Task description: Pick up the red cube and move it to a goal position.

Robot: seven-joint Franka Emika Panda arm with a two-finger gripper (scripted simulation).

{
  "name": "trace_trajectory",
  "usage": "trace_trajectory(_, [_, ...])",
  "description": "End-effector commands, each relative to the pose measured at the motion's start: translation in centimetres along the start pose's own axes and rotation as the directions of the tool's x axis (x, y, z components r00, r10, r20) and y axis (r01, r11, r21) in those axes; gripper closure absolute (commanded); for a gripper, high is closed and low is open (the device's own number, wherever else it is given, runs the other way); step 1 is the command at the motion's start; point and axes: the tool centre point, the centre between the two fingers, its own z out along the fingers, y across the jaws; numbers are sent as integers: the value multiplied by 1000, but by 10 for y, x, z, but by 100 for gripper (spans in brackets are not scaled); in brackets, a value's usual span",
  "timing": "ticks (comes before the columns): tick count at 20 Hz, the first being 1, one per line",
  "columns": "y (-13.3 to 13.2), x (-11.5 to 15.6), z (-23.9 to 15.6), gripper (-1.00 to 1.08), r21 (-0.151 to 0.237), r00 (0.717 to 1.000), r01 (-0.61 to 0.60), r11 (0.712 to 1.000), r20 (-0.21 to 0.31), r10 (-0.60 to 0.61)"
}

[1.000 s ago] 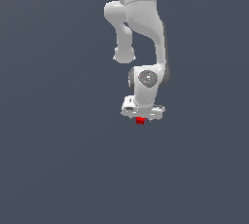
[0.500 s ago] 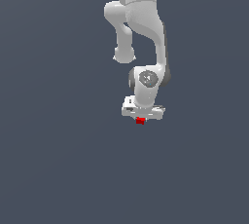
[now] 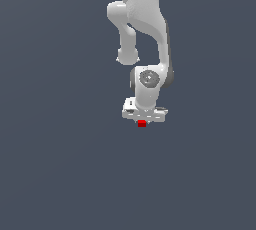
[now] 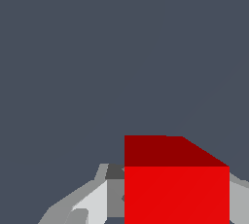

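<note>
The cube [image 3: 142, 123] sits directly under the white gripper [image 3: 143, 120], at the middle of its width, its top tucked against the gripper's underside; in the wrist view the cube [image 4: 176, 189] fills the near field, one bright face and one darker face showing, with pale grey finger [image 4: 92, 203] surfaces pressed close on either side. The jaws look closed on the cube, though the contact itself is partly hidden in both views. Against the pictures from a second and half a second ago, gripper and cube have shifted slightly to the left in the exterior view. There is one cube, one arm and one gripper. Around them lies only a flat, even dark grey-blue ground [image 3: 55, 164], the same in both views; no edge, wall or seam shows, and whether the cube rests on a surface or hangs above it cannot be told. Open room spreads on all sides of the gripper, to the exterior view's left, right and below, with the arm itself taking up the space above.
</note>
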Motion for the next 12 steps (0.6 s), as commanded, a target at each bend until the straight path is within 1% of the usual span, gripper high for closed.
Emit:
trace_trajectory(1, [11, 7, -12, 108, 0, 1000, -1, 1000, -2, 1])
trace_trajectory(7, [41, 24, -44, 108, 0, 1000, -2, 1000, -2, 2])
trace_trajectory(12, [51, 32, -55, 108, 0, 1000, -2, 1000, -2, 2])
